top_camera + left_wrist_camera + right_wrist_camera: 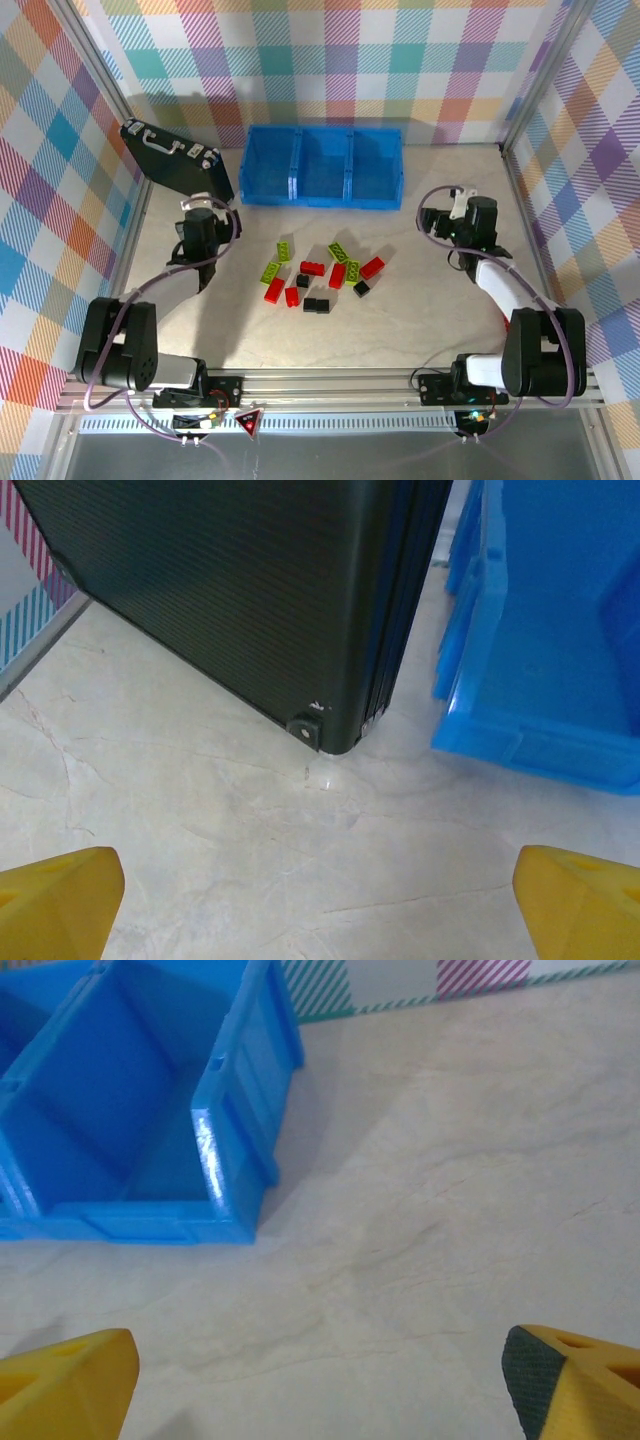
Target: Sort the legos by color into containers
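Left gripper (320,905), right gripper (320,1390) parked either side, jaws wide apart, nothing held; we judge them ready for first pick. Legos (320,272) scattered mid-table between our arms, reachable by either, none sorted. Further back, blue bin (322,202), three compartments waiting; briefcase (175,160) just beside its left end.

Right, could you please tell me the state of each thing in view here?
Left claw: open, empty.
Right claw: open, empty.
Blue bin: upright, all three compartments empty.
Legos: loose on the table, unsorted.
Black briefcase: closed.
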Robot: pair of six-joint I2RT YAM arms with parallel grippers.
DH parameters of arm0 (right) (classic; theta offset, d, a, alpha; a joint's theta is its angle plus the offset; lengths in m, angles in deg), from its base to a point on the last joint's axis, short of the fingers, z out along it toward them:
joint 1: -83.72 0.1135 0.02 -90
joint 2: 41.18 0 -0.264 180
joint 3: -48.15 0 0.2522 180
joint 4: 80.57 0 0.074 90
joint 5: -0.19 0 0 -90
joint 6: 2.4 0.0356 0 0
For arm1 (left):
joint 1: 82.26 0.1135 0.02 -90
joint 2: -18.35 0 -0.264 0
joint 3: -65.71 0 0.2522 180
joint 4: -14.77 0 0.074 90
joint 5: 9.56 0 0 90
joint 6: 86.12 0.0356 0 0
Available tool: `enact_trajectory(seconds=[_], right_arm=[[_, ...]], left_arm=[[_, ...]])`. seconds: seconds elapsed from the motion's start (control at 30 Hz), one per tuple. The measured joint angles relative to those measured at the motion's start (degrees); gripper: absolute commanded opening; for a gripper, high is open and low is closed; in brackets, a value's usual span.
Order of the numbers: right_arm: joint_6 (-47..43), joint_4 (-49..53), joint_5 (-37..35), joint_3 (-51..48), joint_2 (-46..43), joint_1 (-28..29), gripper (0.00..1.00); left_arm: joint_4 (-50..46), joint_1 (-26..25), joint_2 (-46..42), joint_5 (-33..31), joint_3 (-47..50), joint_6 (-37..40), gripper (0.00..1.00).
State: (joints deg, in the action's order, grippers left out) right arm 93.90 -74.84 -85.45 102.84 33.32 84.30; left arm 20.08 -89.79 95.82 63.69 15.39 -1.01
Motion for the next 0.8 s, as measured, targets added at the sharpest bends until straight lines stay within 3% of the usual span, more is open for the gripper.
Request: enact_trajectory(seconds=[0.13,0.3,0.43,0.7,0.8], right_arm=[[2.99,11.67,1.92,5.07,0.0,1.62,0.87],[5.79,25.73,4.17,11.02,0.87,6.71,0.8],[9.31,34.29,4.09,15.47,3.08,11.74,0.83],[23.8,42.42,-2.29,17.4,4.37,24.9,0.83],[33.27,43.93,-5.73,17.51,5.4,27.52,0.77]], left_arm=[[-12.44,-0.31,-2.4,1.92,-6.05,-4.55,0.93],[-24.92,-1.18,-3.5,5.97,-12.79,-7.67,0.96],[-34.23,-1.44,-5.64,9.84,-15.85,-7.3,0.99],[-47.84,-1.44,-7.65,14.47,-24.02,-3.39,1.0],[-49.72,-1.44,-8.5,14.73,-25.29,-0.72,1.0]])
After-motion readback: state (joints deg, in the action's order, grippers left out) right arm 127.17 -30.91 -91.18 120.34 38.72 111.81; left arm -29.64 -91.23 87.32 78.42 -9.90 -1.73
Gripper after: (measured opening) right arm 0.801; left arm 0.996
